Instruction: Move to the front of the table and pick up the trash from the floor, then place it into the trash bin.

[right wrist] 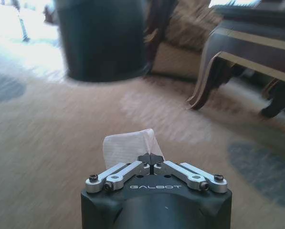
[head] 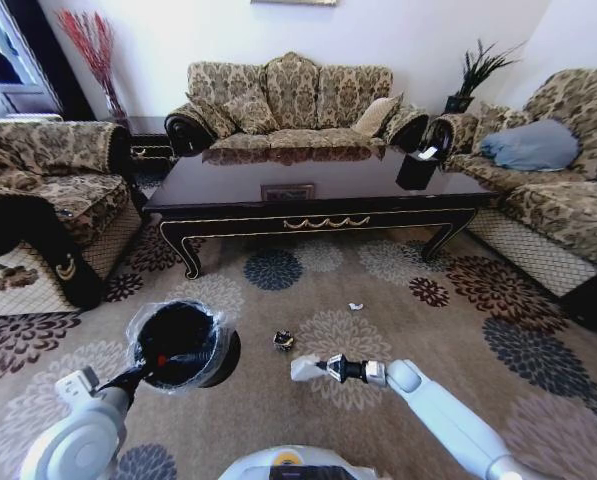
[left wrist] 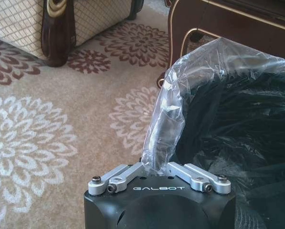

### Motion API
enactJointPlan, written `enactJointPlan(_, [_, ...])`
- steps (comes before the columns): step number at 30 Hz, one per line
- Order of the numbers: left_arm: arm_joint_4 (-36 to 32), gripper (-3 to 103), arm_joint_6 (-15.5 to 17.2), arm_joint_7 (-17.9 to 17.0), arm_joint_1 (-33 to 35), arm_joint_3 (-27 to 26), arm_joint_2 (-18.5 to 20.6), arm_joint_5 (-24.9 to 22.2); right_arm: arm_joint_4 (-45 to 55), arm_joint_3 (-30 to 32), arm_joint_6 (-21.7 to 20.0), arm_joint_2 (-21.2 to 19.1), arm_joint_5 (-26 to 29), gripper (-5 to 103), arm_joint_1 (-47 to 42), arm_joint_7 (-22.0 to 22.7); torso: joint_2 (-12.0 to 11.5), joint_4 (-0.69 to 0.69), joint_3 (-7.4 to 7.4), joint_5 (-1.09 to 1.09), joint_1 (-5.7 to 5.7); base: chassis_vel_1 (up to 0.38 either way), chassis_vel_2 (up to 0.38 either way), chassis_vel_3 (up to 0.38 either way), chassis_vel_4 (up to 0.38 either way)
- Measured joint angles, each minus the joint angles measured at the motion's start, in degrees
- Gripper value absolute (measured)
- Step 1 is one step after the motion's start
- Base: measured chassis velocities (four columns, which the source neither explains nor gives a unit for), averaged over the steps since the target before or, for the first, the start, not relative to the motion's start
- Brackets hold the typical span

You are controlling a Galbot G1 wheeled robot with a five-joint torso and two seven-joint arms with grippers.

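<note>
Holding bin (head: 183, 345) by rim, left fingers (left wrist: 132, 172) clamped on liner. Gripping white paper (head: 307, 368), right fingers (right wrist: 132, 168) closed, above carpet. Bin at nine o'clock from paper, near; dark lump (head: 284, 341) between.

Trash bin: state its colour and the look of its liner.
The trash bin is black, lined with a clear crinkly plastic bag; clearest in the left wrist view.

The coffee table is dark glossy wood. The trash bin (head: 183, 345) wears a clear, crinkly plastic liner (left wrist: 180, 100). Crumpled white paper (right wrist: 128, 145) looks matt; the floor is patterned carpet (head: 398, 300).
</note>
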Motion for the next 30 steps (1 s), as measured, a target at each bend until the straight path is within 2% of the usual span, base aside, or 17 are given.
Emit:
enactJointPlan(5, [0.34,2,0.00,-0.01,0.00,1.34,-0.26,0.54,6.20,-0.07,-2.50,-1.10,7.88,0,1.96,4.82,0.00,0.01,0.00,-0.01,0.00,0.000,0.000,0.000,0.000])
enactJointPlan(6, [0.34,2,0.00,-0.01,0.00,1.34,-0.26,0.54,6.20,-0.07,-2.50,-1.10,7.88,0,1.96,4.82,0.00,0.01,0.00,-0.01,0.00,0.000,0.000,0.000,0.000])
enactJointPlan(9, [0.99,2,-0.49,0.77,0.37,2.39,-0.10,1.92,9.69,-1.61,-2.33,-1.50,15.73,0,3.44,7.00,0.00,0.01,0.00,-0.01,0.00,0.000,0.000,0.000,0.000])
enactJointPlan(11, [1.18,2,-0.56,1.03,0.54,2.79,-0.05,2.07,11.49,-2.43,-1.95,-1.57,18.44,0,4.03,8.05,0.00,0.01,0.00,-0.01,0.00,0.000,0.000,0.000,0.000])
enactJointPlan(18, [1.71,2,-0.52,-0.19,0.48,3.97,0.05,-0.64,16.74,-5.71,-1.15,-1.75,21.92,0,7.26,11.27,0.00,0.00,0.00,0.00,0.00,0.000,0.000,0.000,0.000])
enactJointPlan(23, [3.00,2,-0.03,-1.82,-0.84,5.30,0.16,-3.96,20.68,-11.40,-0.77,-2.30,23.68,0,13.09,14.47,0.00,0.02,0.00,-0.01,0.00,0.000,0.000,0.000,0.000])
enactJointPlan(30, [6.21,2,0.52,-3.84,-4.57,5.74,0.33,-8.32,20.46,-18.81,-1.44,-0.65,25.23,0,21.01,15.52,0.00,0.00,0.00,-0.01,0.00,0.000,0.000,0.000,0.000])
